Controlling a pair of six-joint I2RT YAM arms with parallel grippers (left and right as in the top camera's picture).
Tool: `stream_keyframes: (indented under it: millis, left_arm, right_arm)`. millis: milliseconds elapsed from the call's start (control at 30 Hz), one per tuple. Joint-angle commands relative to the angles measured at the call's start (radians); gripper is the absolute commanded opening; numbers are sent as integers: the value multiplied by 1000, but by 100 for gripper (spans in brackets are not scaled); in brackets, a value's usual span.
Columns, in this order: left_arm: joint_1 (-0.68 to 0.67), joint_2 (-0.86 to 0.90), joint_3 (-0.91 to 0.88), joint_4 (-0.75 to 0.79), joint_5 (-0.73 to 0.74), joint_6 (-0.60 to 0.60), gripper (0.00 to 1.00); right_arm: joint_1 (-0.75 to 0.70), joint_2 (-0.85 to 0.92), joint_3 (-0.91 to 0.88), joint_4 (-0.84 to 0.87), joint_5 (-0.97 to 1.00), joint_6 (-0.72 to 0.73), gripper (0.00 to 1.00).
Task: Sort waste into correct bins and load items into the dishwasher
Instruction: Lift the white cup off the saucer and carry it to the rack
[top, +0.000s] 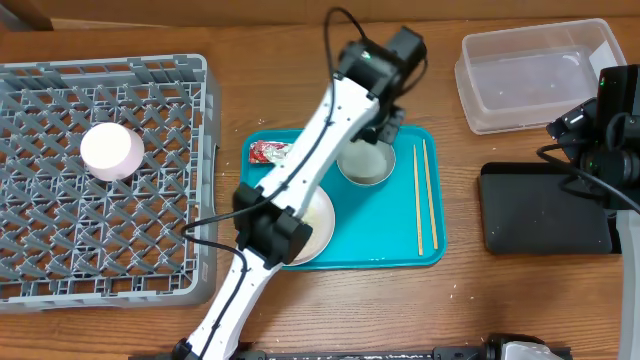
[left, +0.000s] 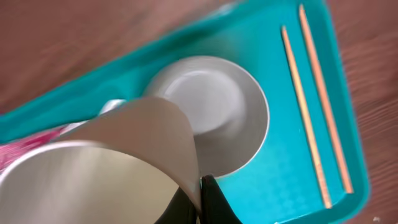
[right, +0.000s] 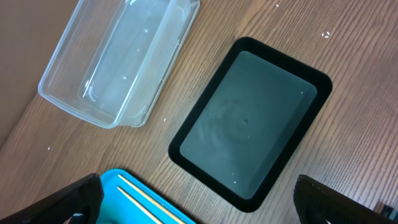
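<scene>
My left gripper is shut on the rim of a pale cream cup, holding it tilted just over the pale grey bowl on the teal tray. From overhead the bowl sits under the gripper. Two wooden chopsticks lie on the tray's right side. The red foil wrapper lies at the tray's back left. The large white plate is partly hidden by my arm. The white cup stands in the grey rack. My right gripper is open and empty. The tissue is partly in view beside the red wrapper.
The clear tub stands at the back right, with the black tray in front of it; both look empty apart from tiny white specks. The teal tray is in the middle. My left arm crosses the tray diagonally.
</scene>
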Motion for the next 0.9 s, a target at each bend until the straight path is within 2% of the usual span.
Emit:
stream_keyframes:
  millis: [0,267,367,467,600,767,867]
  left_arm:
    - [116,-146,106,-14,26,-42,4]
    - [531,-384,76,-14,346,-35,4]
    - [684,-469,-29,-14,434,-3,4]
    - [800,-559,-214,-14,431,28,4]
    - [922,-634,-487,-14,491,135,4]
    - [1077,-637,-708,12,753,366,4]
    - [1186,-636,-835,32,853,448,4]
  right_arm:
    - [-6,-1,8,3,3,4,100]
    - [-6,-1,8,3,3,4,100]
    - [-6,-1,8,3,3,4,100]
    - [-6,-1,8,3,3,4,100]
    - [-6,-1,8,3,3,4,100]
    - [-6,-1,8,3,3,4,100]
    - [-6,-1,8,3,3,4,100]
